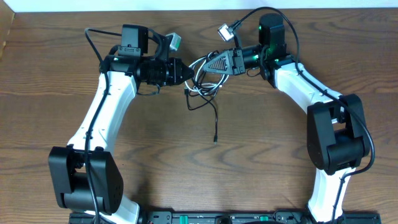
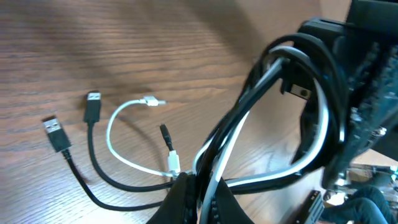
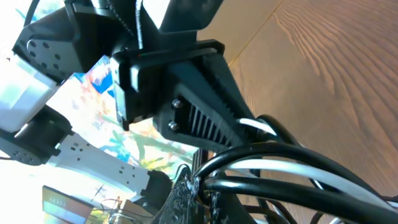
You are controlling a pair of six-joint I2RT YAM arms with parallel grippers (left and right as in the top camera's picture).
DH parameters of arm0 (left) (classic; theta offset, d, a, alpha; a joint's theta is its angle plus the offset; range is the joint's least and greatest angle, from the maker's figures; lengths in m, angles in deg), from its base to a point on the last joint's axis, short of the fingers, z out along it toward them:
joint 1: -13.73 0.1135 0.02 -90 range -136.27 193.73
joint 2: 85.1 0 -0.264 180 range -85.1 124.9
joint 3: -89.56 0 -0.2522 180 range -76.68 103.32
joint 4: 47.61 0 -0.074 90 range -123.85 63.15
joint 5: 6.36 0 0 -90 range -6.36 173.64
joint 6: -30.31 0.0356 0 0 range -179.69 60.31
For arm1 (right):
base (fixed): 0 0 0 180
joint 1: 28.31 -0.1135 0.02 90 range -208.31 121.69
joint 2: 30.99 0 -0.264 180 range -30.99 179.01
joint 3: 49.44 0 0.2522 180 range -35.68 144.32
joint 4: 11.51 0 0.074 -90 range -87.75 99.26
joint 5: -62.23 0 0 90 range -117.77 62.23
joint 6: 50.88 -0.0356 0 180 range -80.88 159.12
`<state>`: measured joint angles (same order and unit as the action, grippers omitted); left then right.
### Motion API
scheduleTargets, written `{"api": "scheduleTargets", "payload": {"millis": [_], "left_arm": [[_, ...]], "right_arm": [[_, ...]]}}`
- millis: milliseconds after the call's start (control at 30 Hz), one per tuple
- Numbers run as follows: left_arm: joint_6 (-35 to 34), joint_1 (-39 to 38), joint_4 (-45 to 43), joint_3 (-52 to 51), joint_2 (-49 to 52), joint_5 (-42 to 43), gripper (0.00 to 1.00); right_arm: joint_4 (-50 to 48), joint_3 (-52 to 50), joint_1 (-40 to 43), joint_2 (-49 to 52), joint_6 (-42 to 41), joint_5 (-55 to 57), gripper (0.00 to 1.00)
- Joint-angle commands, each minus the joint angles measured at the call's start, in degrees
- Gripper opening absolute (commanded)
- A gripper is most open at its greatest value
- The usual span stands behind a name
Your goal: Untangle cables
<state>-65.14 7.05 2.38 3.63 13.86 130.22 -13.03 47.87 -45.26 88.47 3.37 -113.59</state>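
Note:
The cables (image 1: pixel 200 85), one white and some black, hang in a tangled bunch between my two grippers near the table's middle back. My left gripper (image 1: pixel 186 74) is shut on the bunch from the left, and my right gripper (image 1: pixel 208 65) is shut on it from the right. In the left wrist view the left gripper (image 2: pixel 202 200) pinches black and white strands; a white loop (image 2: pixel 113 127) and two black cords with USB plugs (image 2: pixel 93 106) hang above the wood below. In the right wrist view the right gripper (image 3: pixel 202 196) clamps black and white strands (image 3: pixel 292 165).
One black cord end (image 1: pixel 215 127) trails toward the front of the wooden table (image 1: pixel 261 162). The two grippers stand nearly tip to tip. The arm bases (image 1: pixel 87 180) sit at the front left and front right.

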Motion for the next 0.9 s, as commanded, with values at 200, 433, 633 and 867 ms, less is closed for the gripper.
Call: {"api": "scheduleTargets", "payload": {"millis": [200,433,633,867], "left_arm": [[1.16,-0.13,0.17,-0.61,1.03,-2.27,0.07],[1.16,-1.44,-0.92,-0.61,1.05,-2.29,0.08],[1.16,-1.38,-0.87,-0.61,1.05,-2.29,0.08],[1.16,-1.38,-0.85,-0.61,1.05,-2.08,0.07]], "right_arm": [[-0.17,-0.15,-0.66,-0.13,1.75,-3.69,0.01],[-0.11,-0.15,-1.75,-0.13,1.75,-3.69,0.01],[0.07,-0.15,-1.38,-0.13,1.75,-3.69,0.43],[3.17,-0.15,-1.03,-0.07,1.79,-1.68,0.45]]}}
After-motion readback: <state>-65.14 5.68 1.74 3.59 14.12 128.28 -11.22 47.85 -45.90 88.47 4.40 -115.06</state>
